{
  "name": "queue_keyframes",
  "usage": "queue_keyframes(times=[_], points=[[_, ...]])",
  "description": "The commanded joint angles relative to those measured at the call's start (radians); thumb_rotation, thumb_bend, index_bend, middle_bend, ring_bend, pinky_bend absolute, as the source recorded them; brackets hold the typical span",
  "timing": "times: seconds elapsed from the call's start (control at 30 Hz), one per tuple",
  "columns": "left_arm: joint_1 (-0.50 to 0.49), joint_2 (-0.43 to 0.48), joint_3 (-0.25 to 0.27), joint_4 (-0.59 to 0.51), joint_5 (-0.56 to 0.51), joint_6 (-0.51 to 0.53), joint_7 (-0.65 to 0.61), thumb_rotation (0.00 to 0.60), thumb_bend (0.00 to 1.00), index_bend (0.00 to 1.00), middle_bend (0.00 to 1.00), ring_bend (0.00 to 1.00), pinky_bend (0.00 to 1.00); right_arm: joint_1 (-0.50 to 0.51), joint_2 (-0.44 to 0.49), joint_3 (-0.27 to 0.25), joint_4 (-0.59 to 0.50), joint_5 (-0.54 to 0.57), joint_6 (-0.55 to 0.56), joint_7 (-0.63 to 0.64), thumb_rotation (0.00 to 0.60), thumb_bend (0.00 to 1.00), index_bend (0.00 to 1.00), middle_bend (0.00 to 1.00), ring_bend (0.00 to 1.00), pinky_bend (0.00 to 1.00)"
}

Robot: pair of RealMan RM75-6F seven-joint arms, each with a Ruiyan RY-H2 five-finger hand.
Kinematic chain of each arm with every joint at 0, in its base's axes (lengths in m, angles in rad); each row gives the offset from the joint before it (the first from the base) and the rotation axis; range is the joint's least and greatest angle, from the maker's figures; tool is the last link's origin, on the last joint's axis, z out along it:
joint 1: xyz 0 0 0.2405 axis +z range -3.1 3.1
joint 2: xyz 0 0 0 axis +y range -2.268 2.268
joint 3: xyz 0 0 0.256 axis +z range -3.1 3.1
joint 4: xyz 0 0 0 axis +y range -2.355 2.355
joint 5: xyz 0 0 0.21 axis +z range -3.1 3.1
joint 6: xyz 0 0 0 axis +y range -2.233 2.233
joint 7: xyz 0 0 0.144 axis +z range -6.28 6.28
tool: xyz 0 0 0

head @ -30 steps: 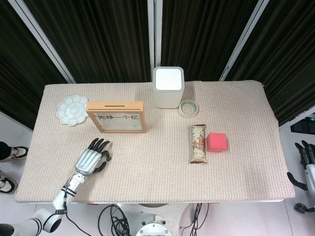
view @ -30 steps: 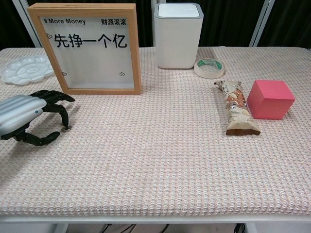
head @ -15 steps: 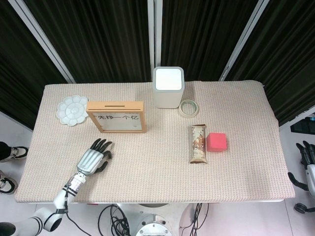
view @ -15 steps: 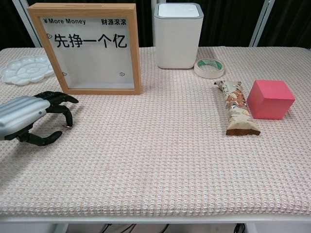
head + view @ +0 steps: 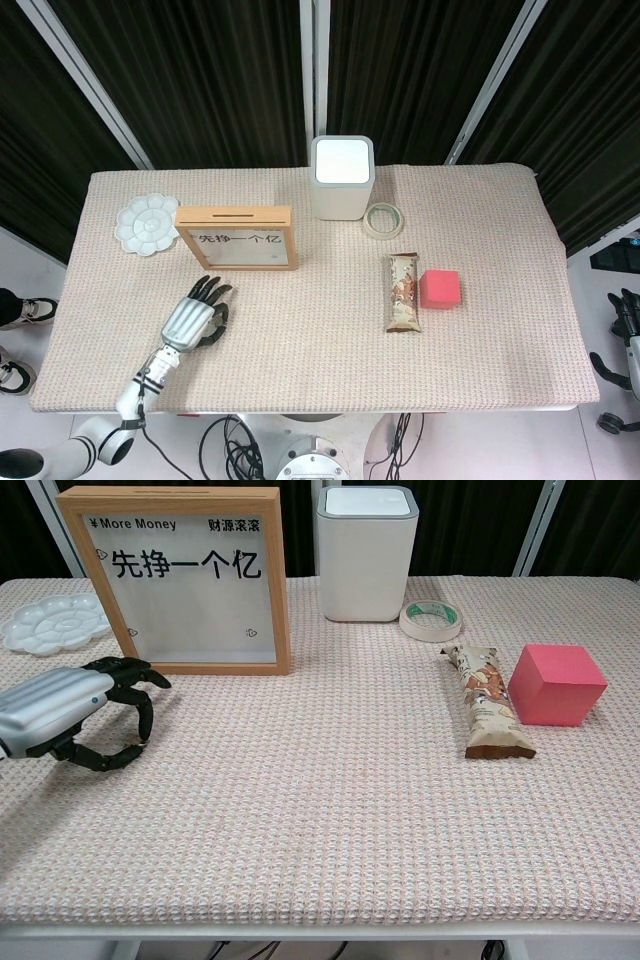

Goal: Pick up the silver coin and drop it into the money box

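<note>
The left hand (image 5: 195,318) has crept forward and a little to its right since a second ago, closing on the front of the money box (image 5: 237,238), and it sits slightly higher off the cloth than it did. From the chest view the left hand (image 5: 70,705) is curled: its dark fingers (image 5: 140,675) arch downward, and one fingertip and the thumb nearly meet in a ring just above the table (image 5: 480,340). The silver coin, which lay under that fingertip before, no longer shows on the weave. It may be pinched between fingertip and thumb, but it is too small and too hidden for me to tell.

The money box (image 5: 185,580) stands upright, a wooden frame with a clear front, just beyond the hand, with its slot (image 5: 235,213) along the top edge. A white paint palette (image 5: 146,224) lies to its left. A white bin (image 5: 342,178) stands at the back of the table, with a roll of tape (image 5: 384,219) just beside it. Further right, a snack bar (image 5: 404,292) lies lengthwise, with a pink cube (image 5: 440,288) next to it.

The right hand (image 5: 628,335) hangs off the table's right edge, well away from everything. Only part of it is in view, but it is wide open.
</note>
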Motion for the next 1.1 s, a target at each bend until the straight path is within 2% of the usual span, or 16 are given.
queue_keyframes(times=[0.03,0.3,0.6,0.77,1.1], points=[[0.001,-0.002,-0.002,0.006,-0.002,0.006,0.002,0.6,0.16,0.53,0.14,0.0,0.0,0.0,-0.002,0.0,0.002,0.001,-0.001,0.001,0.6,0.21,0.0,0.0,0.0,0.0],[0.008,-0.029,-0.01,0.06,0.003,0.055,0.04,0.6,0.18,0.53,0.18,0.0,0.0,0.001,-0.004,-0.001,0.007,0.0,-0.004,0.005,0.6,0.21,0.0,0.0,0.0,0.0],[0.008,-0.054,-0.011,0.101,0.012,0.087,0.041,0.6,0.25,0.54,0.2,0.0,0.0,0.0,-0.001,-0.002,0.01,-0.001,-0.006,0.011,0.6,0.21,0.0,0.0,0.0,0.0],[0.005,-0.066,-0.008,0.129,0.015,0.088,0.036,0.6,0.3,0.55,0.2,0.0,0.0,0.001,-0.001,-0.002,0.013,-0.002,-0.01,0.015,0.6,0.21,0.0,0.0,0.0,0.0],[-0.001,-0.07,-0.004,0.144,0.014,0.081,0.041,0.6,0.31,0.57,0.2,0.0,0.0,0.004,0.001,-0.002,0.013,-0.002,-0.017,0.015,0.6,0.21,0.0,0.0,0.0,0.0]])
